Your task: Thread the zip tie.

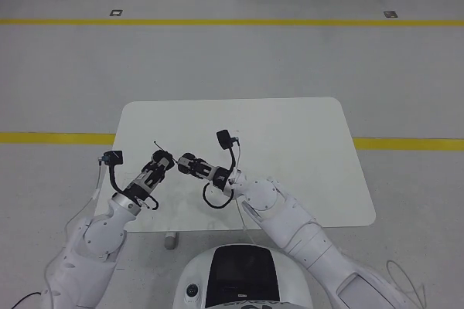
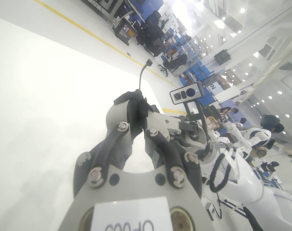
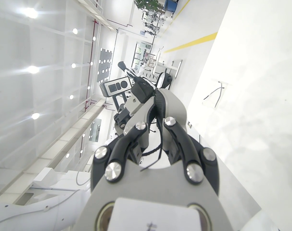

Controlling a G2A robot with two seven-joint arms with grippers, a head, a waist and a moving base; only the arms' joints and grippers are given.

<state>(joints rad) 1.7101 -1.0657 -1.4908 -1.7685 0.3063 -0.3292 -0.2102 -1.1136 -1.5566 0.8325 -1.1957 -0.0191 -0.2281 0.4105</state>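
Top view: left tool (image 1: 168, 159) and right tool (image 1: 183, 161) meet tip to tip over the worktop's (image 1: 294, 147) near-left part. Left pinches the zip tie (image 2: 141, 78), its head jutting past the tips toward the far edge; right pinches what seems to be its tail.

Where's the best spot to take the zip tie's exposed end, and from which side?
Take the zip tie on its bare strap, just below the head, coming in sideways across it. That stretch stands free beyond the left gripper's shut tips; the rest is buried between them, and head-on you'd likely meet the head first.
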